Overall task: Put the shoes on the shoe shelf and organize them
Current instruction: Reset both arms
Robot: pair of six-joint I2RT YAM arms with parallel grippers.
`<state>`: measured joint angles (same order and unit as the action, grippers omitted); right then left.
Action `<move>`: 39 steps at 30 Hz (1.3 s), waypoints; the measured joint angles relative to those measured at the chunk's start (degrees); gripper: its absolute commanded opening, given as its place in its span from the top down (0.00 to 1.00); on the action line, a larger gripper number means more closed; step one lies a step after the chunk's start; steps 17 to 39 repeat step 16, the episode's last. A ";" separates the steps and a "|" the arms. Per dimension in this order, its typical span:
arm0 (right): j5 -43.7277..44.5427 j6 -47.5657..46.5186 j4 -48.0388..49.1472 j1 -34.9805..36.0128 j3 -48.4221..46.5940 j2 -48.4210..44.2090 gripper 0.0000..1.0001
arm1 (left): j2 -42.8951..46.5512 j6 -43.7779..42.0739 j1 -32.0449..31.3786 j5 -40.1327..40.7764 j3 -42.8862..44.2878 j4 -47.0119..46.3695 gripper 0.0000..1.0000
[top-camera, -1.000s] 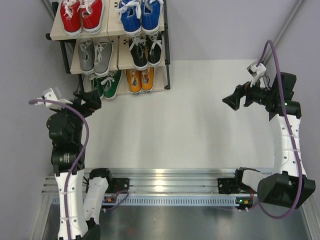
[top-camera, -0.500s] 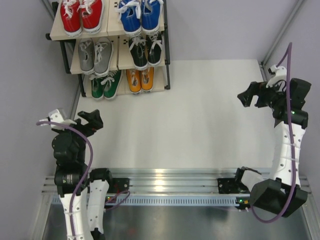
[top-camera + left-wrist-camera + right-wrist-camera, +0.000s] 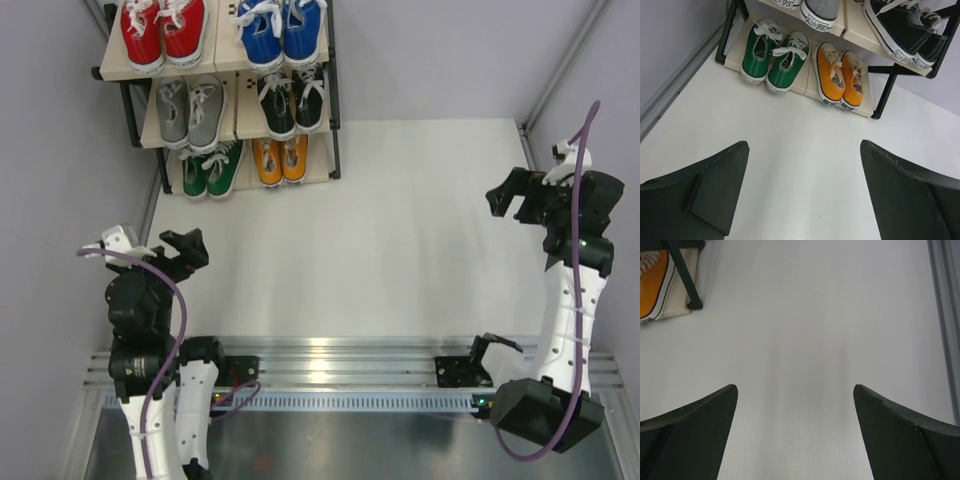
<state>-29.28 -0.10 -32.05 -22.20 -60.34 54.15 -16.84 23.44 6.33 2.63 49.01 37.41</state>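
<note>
- Left gripper (image 3: 188, 248) hangs over the near-left part of the tabletop (image 3: 380, 240), with its jaws spread wide and nothing between them.
- Right gripper (image 3: 505, 195) hangs over the right side of the tabletop, also wide apart and empty.
- Shoe shelf (image 3: 333, 90) stands at the far-left corner, well apart from both grippers.
- Top tier: red pair (image 3: 160, 30) on the left, blue pair (image 3: 275, 30) on the right.
- Middle tier: grey pair (image 3: 190, 110) left, black pair (image 3: 290, 100) right.
- Bottom tier: green pair (image 3: 212, 170) left, orange pair (image 3: 280, 158) right, both with heels toward the near side.
</note>
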 measured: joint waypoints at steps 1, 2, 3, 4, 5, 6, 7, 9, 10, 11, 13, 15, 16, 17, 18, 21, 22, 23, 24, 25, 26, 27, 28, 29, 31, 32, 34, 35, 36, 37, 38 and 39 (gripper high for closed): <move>1.05 0.57 -0.07 -0.04 0.46 -0.39 0.01 | 0.00 -0.07 0.00 -0.07 0.00 0.17 0.02; 1.77 1.03 -0.11 -0.07 0.76 -0.61 0.01 | 0.00 -0.13 0.00 -0.20 0.00 0.37 0.02; 2.45 1.40 -0.15 -0.09 0.92 -0.74 0.01 | 0.00 -0.20 0.00 -0.26 0.00 0.50 0.02; 3.08 1.73 -0.11 -0.09 1.09 -0.87 0.01 | 0.00 -0.22 0.00 -0.26 0.00 0.55 0.02; 3.63 1.95 -0.15 -0.09 1.14 -0.96 0.01 | 0.00 -0.20 0.00 -0.26 0.00 0.63 0.02; 4.15 2.14 -0.11 -0.09 1.14 -1.01 0.01 | 0.00 -0.20 0.00 -0.28 0.00 0.74 0.02; 4.72 2.32 -0.11 -0.09 1.16 -1.09 0.01 | 0.02 -0.20 0.00 -0.37 0.00 0.81 0.02; 5.62 2.56 -0.13 -0.09 1.22 -1.29 0.01 | 0.24 -0.20 0.00 -0.55 0.00 0.81 0.02; 6.03 2.73 -0.11 -0.09 1.25 -1.36 0.01 | 0.39 -0.20 0.00 -0.61 0.00 0.81 0.02; 6.36 2.80 -0.07 -0.09 1.38 -1.42 0.01 | 0.52 -0.20 0.00 -0.63 0.00 0.81 0.02; 7.04 3.02 -0.17 -0.09 1.57 -1.53 0.01 | 0.61 -0.20 0.00 -0.66 0.00 0.81 0.01; 7.37 3.30 -0.04 -0.09 1.75 -1.62 0.01 | 0.59 -0.20 0.00 -0.72 0.00 0.83 0.02; 7.41 3.34 -0.13 -0.09 1.86 -1.68 0.00 | 0.59 -0.20 0.00 -0.81 0.00 0.83 0.02; 7.41 3.34 -0.13 -0.09 1.86 -1.68 0.00 | 0.59 -0.20 0.00 -0.81 0.00 0.83 0.02; 7.41 3.34 -0.13 -0.09 1.86 -1.68 0.00 | 0.59 -0.20 0.00 -0.81 0.00 0.83 0.02; 7.41 3.34 -0.13 -0.09 1.86 -1.68 0.00 | 0.59 -0.20 0.00 -0.81 0.00 0.83 0.02; 7.41 3.34 -0.13 -0.09 1.86 -1.68 0.00 | 0.59 -0.20 0.00 -0.81 0.00 0.83 0.02; 7.41 3.34 -0.13 -0.09 1.86 -1.68 0.00 | 0.59 -0.20 0.00 -0.81 0.00 0.83 0.02; 7.41 3.34 -0.13 -0.09 1.86 -1.68 0.00 | 0.59 -0.20 0.00 -0.81 0.00 0.83 0.02; 7.41 3.34 -0.13 -0.09 1.86 -1.68 0.00 | 0.59 -0.20 0.00 -0.81 0.00 0.83 0.02; 7.41 3.34 -0.13 -0.09 1.86 -1.68 0.00 | 0.59 -0.20 0.00 -0.81 0.00 0.83 0.02; 7.41 3.34 -0.13 -0.09 1.86 -1.68 0.00 | 0.59 -0.20 0.00 -0.81 0.00 0.83 0.02; 7.41 3.34 -0.13 -0.09 1.86 -1.68 0.00 | 0.59 -0.20 0.00 -0.81 0.00 0.83 0.02; 7.41 3.34 -0.13 -0.09 1.86 -1.68 0.00 | 0.59 -0.20 0.00 -0.81 0.00 0.83 0.02; 7.41 3.34 -0.13 -0.09 1.86 -1.68 0.00 | 0.59 -0.20 0.00 -0.81 0.00 0.83 0.02; 7.41 3.34 -0.13 -0.09 1.86 -1.68 0.00 | 0.59 -0.20 0.00 -0.81 0.00 0.83 0.02; 7.41 3.34 -0.13 -0.09 1.86 -1.68 0.00 | 0.59 -0.20 0.00 -0.81 0.00 0.83 0.02; 7.41 3.34 -0.13 -0.09 1.86 -1.68 0.00 | 0.59 -0.20 0.00 -0.81 0.00 0.83 0.02; 7.41 3.34 -0.13 -0.09 1.86 -1.68 0.00 | 0.59 -0.20 0.00 -0.81 0.00 0.83 0.02; 7.41 3.34 -0.13 -0.09 1.86 -1.68 0.00 | 0.59 -0.20 0.00 -0.81 0.00 0.83 0.02; 7.41 3.34 -0.13 -0.09 1.86 -1.68 0.00 | 0.59 -0.20 0.00 -0.81 0.00 0.83 0.02; 7.41 3.34 -0.13 -0.09 1.86 -1.68 0.00 | 0.59 -0.20 0.00 -0.81 0.00 0.83 0.02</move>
